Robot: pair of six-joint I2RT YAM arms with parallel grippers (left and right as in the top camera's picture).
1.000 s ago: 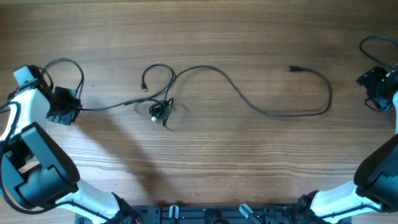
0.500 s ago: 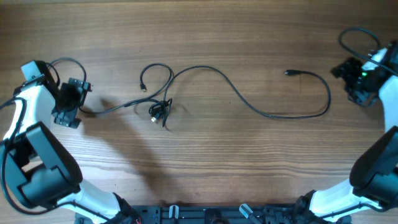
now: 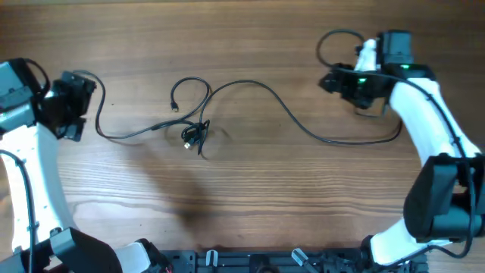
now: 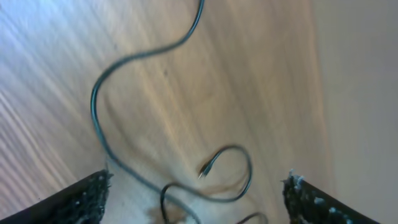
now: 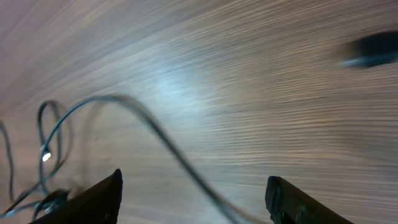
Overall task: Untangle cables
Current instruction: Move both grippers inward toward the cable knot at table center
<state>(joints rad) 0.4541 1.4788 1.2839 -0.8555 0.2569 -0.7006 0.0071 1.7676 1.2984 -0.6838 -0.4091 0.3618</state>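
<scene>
The cables [image 3: 303, 127] lie on the wooden table as thin black cords. They meet in a small knot [image 3: 195, 135], with a loop [image 3: 191, 83] above it. One cord runs left to a curl [image 3: 98, 121] beneath my left gripper [image 3: 79, 106]. That gripper [image 4: 196, 183] is open and raised, holding nothing; a plug end [image 4: 205, 169] and the cable [image 4: 96, 118] show on the table below it. My right gripper [image 3: 333, 83] hovers over the long cable's right part. Its jaws [image 5: 194, 186] stand open over a cable stretch [image 5: 168, 143], and a blurred plug [image 5: 373, 53] lies beyond.
The table's far edge [image 4: 320, 93] runs along the right side of the left wrist view. The right arm's own thicker wire [image 3: 333, 38] loops above its wrist. Both arm bases stand at the near edge [image 3: 250, 262].
My left gripper has opened, let go of the cable's left end and lifted away. My right arm has swung from the right edge leftward to over the long cable's plug end.
</scene>
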